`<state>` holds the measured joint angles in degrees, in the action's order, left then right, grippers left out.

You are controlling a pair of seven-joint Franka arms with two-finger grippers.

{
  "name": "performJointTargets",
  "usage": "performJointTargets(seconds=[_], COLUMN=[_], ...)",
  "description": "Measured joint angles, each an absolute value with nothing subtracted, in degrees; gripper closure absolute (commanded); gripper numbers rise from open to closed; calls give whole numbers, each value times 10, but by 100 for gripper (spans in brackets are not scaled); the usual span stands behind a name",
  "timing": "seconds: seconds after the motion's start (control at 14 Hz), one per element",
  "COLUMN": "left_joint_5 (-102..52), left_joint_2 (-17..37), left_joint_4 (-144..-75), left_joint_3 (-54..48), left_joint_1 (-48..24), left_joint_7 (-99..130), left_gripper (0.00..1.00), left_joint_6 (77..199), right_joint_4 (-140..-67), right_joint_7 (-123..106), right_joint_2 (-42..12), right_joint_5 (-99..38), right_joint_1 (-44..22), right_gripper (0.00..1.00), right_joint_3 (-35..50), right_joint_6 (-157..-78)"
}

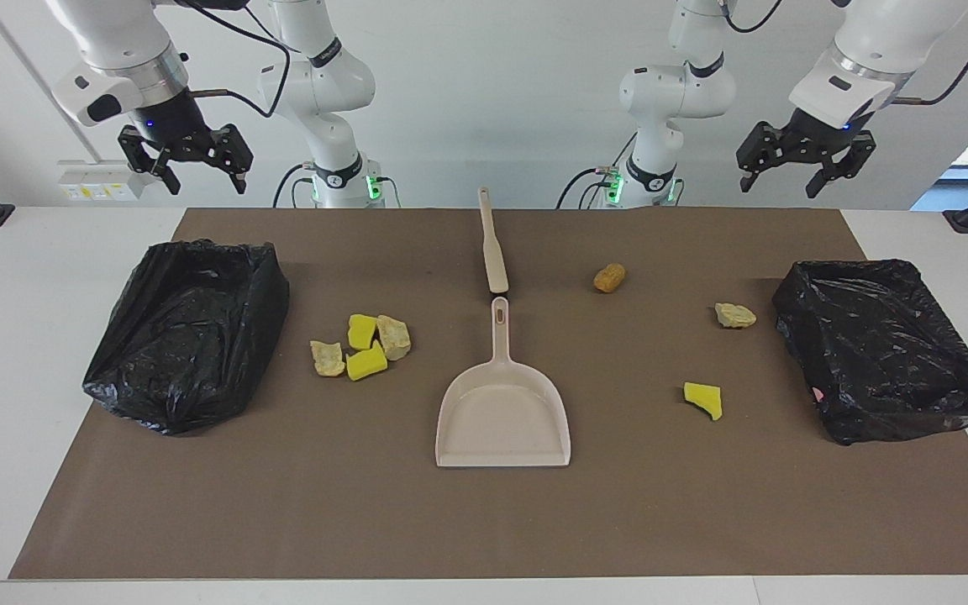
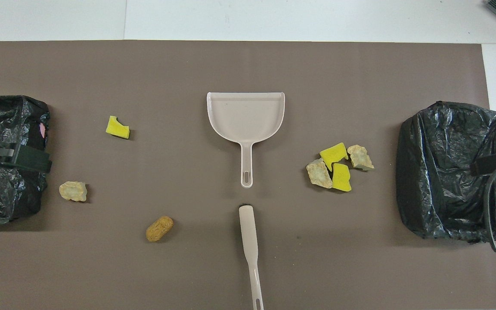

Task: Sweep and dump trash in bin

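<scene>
Both arms raised near their bases, left gripper (image 1: 803, 164) and right gripper (image 1: 184, 160) wide and empty, likely poised to fetch brush (image 1: 492, 244) and dustpan (image 1: 502, 416) lying mid-mat; trash (image 1: 362, 346) unswept between the two bins (image 1: 186, 332).

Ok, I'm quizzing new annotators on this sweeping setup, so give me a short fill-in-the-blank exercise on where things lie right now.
1. The dustpan lies with its handle pointing toward the ____.
2. The cluster of scraps toward the right arm's end holds ____ pieces.
3. The orange-brown lump lies ____ to the robots than the lone yellow sponge piece.
4. Both the left gripper and the right gripper hang in the air holding ____.

Missing words: brush; four; nearer; nothing
</scene>
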<state>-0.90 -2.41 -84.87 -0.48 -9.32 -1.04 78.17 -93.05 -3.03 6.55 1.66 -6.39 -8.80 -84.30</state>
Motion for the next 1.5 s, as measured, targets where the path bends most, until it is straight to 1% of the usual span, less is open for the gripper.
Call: performJointTargets(seconds=[0.14,0.29,0.43,0.5,0.64,0.86,1.07,1.21,1.36,1.5], left_joint_5=[-11,-12,-14,-14,-14,-14,-14,-14,-14,-14], left_joint_2=[-53,-104,-154,-168,-177,-175,-167,-139,-92,-50], left_joint_4=[-898,-988,-1086,-1123,-1181,-1241,-1287,-1310,-1319,-1320], left_joint_3=[-6,-8,-11,-12,-13,-13,-12,-12,-13,-13], left_joint_1=[-125,-171,-234,-269,-331,-399,-461,-508,-553,-583], left_joint_7=[28,78,144,178,239,304,360,417,473,507], left_gripper=[0,0,0,0,0,0,0,0,0,0], left_joint_6=[793,849,906,931,987,1054,1116,1162,1233,1279], right_joint_4=[-931,-932,-934,-934,-936,-939,-932,-912,-887,-866], right_joint_7=[-30,-30,-30,-30,-30,-4,63,104,129,164], right_joint_2=[66,66,66,66,66,55,17,-27,-86,-148], right_joint_5=[17,17,17,17,17,17,16,3,-23,-32], right_joint_1=[-64,-64,-64,-64,-65,-67,-93,-114,-136,-170], right_gripper=[0,0,0,0,0,0,0,0,0,0], right_joint_3=[-88,-88,-88,-88,-88,-79,-54,-45,-42,-41], right_joint_6=[-843,-843,-843,-843,-843,-843,-851,-877,-919,-968])
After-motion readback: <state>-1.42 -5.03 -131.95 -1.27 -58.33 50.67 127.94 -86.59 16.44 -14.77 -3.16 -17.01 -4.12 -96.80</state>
